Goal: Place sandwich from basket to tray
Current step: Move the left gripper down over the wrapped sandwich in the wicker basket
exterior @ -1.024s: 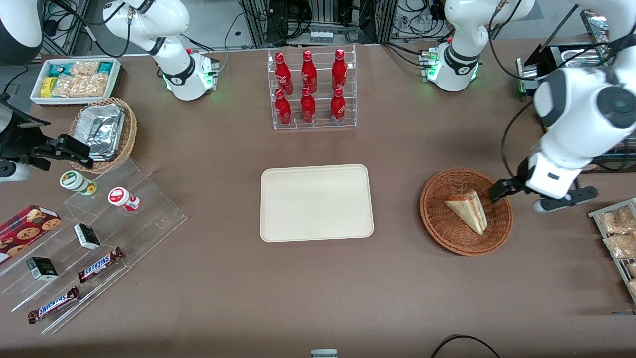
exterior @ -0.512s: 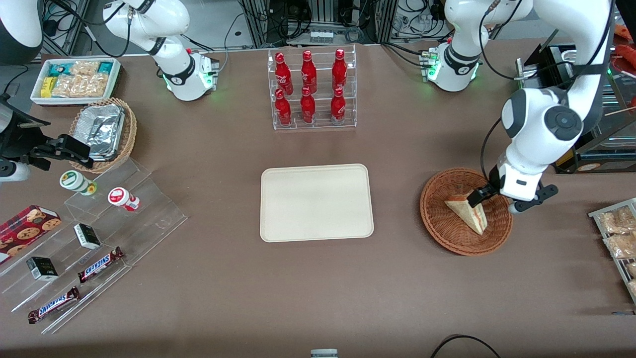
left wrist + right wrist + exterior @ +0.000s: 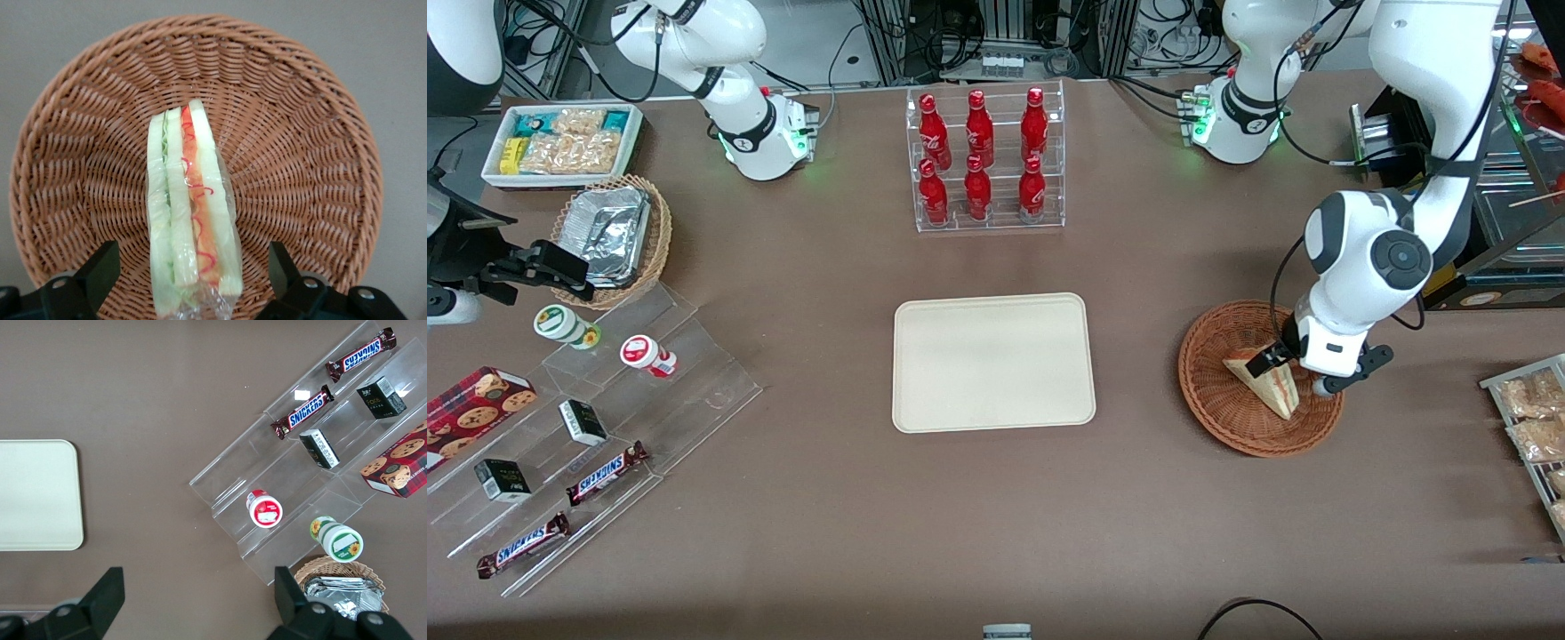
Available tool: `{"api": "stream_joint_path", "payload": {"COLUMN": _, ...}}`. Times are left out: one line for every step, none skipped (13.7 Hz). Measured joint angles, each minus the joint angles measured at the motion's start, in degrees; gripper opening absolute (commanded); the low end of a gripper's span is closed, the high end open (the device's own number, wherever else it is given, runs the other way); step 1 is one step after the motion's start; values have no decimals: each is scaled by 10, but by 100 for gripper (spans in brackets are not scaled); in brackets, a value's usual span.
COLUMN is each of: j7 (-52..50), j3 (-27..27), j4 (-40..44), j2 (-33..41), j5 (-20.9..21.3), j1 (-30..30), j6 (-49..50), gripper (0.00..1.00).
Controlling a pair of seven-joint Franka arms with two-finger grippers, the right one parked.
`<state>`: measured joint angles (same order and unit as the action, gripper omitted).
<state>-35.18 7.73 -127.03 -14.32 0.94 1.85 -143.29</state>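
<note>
The clear-wrapped sandwich [image 3: 1261, 380] lies in the round reddish-brown wicker basket [image 3: 1214, 418], toward the working arm's end of the table. In the left wrist view the sandwich [image 3: 190, 200] stands on edge with its red and green filling showing, in the middle of the basket [image 3: 300, 153]. My left gripper [image 3: 1294, 374] hangs over the basket, open, with one finger on each side of the sandwich's wide end [image 3: 192, 267]; neither finger touches the wrap. The cream tray [image 3: 993, 362] lies bare at the table's middle, and its corner shows in the right wrist view [image 3: 37, 495].
A clear rack of red bottles [image 3: 983, 160] stands farther from the front camera than the tray. A wire rack of snack bags [image 3: 1534, 427] sits at the working arm's end. A stepped acrylic stand [image 3: 605, 418], a tan basket of foil containers [image 3: 614, 236] and a white bin [image 3: 565, 142] are at the parked arm's end.
My left gripper has come down over the basket, and its open fingers now straddle the sandwich. The sandwich has not moved.
</note>
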Motion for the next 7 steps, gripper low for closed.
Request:
{"api": "stream_joint_path", "payload": {"j7": -2, "j3": 0, "j4": 0, "j2": -8, "j5": 0, "j1": 0, "j6": -6, "gripper": 30}}
{"api": "stream_joint_path", "payload": {"j7": -6, "j3": -1, "j4": 0, "j2": -15, "j5": 0, "j1": 0, "j6": -11, "gripper": 10}}
{"api": "stream_joint_path", "payload": {"j7": -12, "j3": -1, "j4": 0, "j2": -18, "j5": 0, "j1": 1, "j6": -12, "gripper": 0}}
{"api": "stream_joint_path", "payload": {"j7": -18, "j3": -1, "j4": 0, "j2": -19, "j5": 0, "j1": 1, "j6": -12, "gripper": 0}}
{"api": "stream_joint_path", "payload": {"j7": -19, "j3": -1, "j4": 1, "j2": -19, "j5": 0, "j1": 1, "j6": -12, "gripper": 0}}
{"api": "stream_joint_path", "payload": {"j7": -19, "j3": -1, "j4": 3, "j2": -17, "j5": 0, "j1": 0, "j6": -10, "gripper": 0}}
{"api": "stream_joint_path", "payload": {"j7": -19, "j3": -1, "j4": 9, "j2": -12, "j5": 0, "j1": 0, "j6": 0, "gripper": 0}}
